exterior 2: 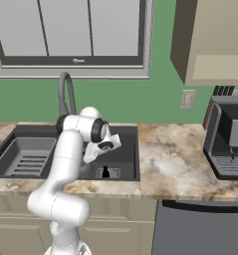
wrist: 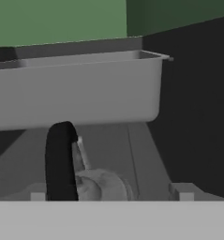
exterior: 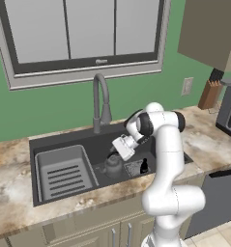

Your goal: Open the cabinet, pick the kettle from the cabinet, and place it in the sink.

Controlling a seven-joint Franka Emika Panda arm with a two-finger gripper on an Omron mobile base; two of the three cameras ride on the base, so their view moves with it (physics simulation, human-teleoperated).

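The dark grey kettle [exterior: 113, 165] stands on the floor of the charcoal sink [exterior: 64, 137], right of the grey ribbed tray insert [exterior: 64, 174]. My gripper [exterior: 116, 153] hangs just above it, angled down to the left. In the hand view the kettle's black arched handle [wrist: 61, 159] and its lid [wrist: 101, 185] lie between my fingertips [wrist: 38, 194], which stand wide apart and clear of them. The gripper [wrist: 109, 192] is open and holds nothing. The tray's wall [wrist: 76, 89] rises just behind the kettle. The beige wall cabinet [exterior 2: 215, 40] hangs at the upper right.
The arched grey faucet [exterior: 100, 99] stands behind the basin. A small dark object [exterior: 144, 167] sits on the sink floor to the kettle's right. A coffee machine [exterior 2: 229, 144] and a knife block [exterior: 209, 94] stand on the marble counter [exterior 2: 170, 159] to the right.
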